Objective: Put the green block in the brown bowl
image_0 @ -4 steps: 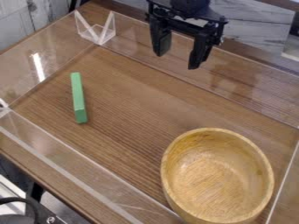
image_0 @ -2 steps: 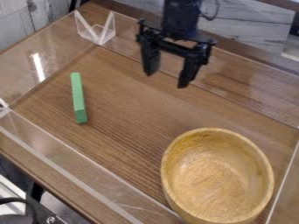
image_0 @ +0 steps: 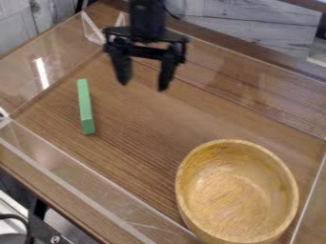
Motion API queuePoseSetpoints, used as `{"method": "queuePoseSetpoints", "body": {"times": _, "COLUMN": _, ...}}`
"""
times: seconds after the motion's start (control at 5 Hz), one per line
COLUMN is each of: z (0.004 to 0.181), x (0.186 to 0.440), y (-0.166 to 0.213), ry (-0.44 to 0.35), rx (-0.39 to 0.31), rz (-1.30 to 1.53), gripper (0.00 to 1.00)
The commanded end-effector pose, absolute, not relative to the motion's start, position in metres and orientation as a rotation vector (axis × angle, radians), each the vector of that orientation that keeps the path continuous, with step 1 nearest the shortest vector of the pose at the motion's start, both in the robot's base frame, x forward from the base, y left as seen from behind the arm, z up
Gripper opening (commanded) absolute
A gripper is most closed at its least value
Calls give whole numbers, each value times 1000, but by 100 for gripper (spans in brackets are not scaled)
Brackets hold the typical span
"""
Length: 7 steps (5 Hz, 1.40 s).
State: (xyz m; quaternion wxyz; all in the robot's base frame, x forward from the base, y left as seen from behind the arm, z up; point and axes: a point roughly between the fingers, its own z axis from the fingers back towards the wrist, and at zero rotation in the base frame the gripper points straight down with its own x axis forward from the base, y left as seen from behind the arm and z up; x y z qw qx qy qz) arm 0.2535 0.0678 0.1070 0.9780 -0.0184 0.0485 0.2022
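Note:
The green block lies flat on the wooden table at the left, its long side running roughly front to back. The brown bowl sits at the front right with nothing inside it. My gripper hangs pointing down above the table at upper centre, to the right of and beyond the block. Its two black fingers are spread wide and nothing is between them. It touches neither the block nor the bowl.
Clear plastic walls ring the wooden table at the left and front. A small clear plastic piece stands at the back left, behind the gripper.
The gripper has moved left across the table and a little lower, from the upper right towards the block, staying open. Block and bowl have not moved.

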Motion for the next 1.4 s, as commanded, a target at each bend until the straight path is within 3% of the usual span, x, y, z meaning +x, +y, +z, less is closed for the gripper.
{"method": "queuePoseSetpoints", "body": {"times": 0.0, "z": 116, "x": 244, "y": 97, "ry": 21, "rx": -43, "rz": 535, "gripper": 100}}
{"method": "queuePoseSetpoints", "body": {"times": 1.2, "z": 66, "x": 235, "y": 145, "ry": -21, "rx": -62, "rz": 698, "gripper": 100}}
